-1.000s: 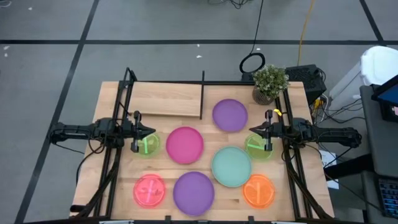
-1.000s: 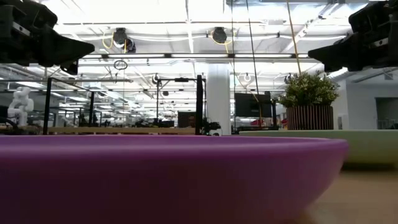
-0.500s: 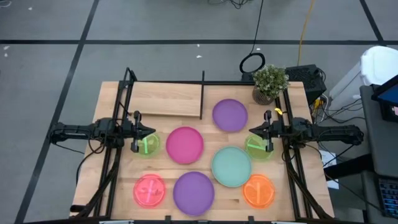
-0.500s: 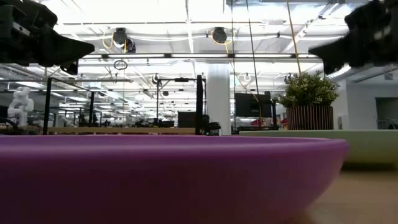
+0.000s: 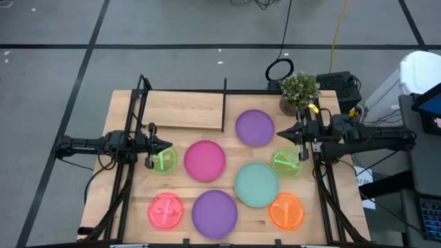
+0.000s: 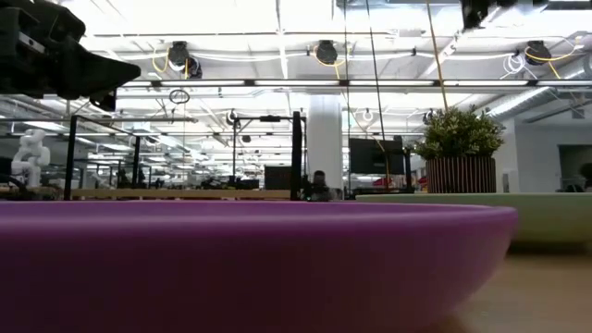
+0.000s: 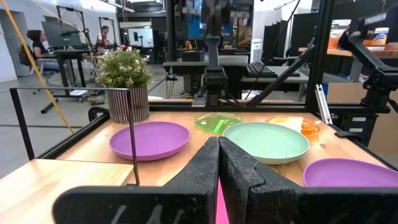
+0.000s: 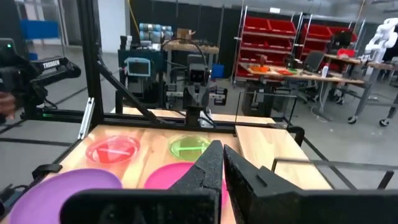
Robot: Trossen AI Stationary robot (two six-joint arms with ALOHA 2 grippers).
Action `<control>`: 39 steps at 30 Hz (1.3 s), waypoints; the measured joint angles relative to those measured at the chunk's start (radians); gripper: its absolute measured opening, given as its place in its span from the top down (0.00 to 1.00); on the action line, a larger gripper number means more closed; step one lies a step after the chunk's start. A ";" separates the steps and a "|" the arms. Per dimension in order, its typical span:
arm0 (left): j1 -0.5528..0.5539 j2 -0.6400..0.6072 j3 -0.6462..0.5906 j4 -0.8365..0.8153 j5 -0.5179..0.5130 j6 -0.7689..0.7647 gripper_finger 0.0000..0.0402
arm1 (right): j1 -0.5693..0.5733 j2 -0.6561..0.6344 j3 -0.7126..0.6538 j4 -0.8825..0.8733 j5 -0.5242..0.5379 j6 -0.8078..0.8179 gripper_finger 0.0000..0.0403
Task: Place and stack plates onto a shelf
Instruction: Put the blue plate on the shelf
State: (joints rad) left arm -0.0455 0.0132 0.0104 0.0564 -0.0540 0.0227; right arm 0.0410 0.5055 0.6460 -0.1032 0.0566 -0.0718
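Note:
Eight plates lie flat on the tabletop in the high view: purple, magenta, mint-green, a second purple, pink-red, orange and two neon green ones. The shelf stands at the far left, its board bare. My left gripper hovers shut over the left neon green plate, its fingers pressed together. My right gripper is shut and hangs high between the far purple plate and the right neon green plate.
A potted plant stands at the table's far right corner, close to my right arm. The shelf's black upright post rises beside the far purple plate. Bare wood shows on the shelf board and between the plates.
My right gripper has risen and moved toward the table's far edge, from over the right neon green plate to beside the far purple plate; in the low view it has climbed almost out of the picture. It stays shut. No plate has moved.

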 joint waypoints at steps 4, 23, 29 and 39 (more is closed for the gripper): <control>0.000 0.000 0.000 0.000 0.000 -0.001 0.96 | 0.000 0.122 0.178 -0.121 0.002 0.004 1.00; 0.000 0.000 0.000 0.000 0.000 -0.001 0.96 | 0.000 0.559 0.708 -0.675 0.101 0.167 1.00; 0.000 0.000 0.000 0.000 0.000 -0.001 0.96 | 0.000 0.644 0.735 -0.808 0.097 0.233 1.00; 0.000 0.000 0.000 -0.001 -0.002 -0.046 0.96 | 0.028 0.726 0.697 -0.965 0.070 0.368 1.00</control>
State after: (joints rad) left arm -0.0453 0.0132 0.0104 0.0553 -0.0562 -0.0233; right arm 0.0695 1.2312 1.3425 -1.0683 0.1268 0.2967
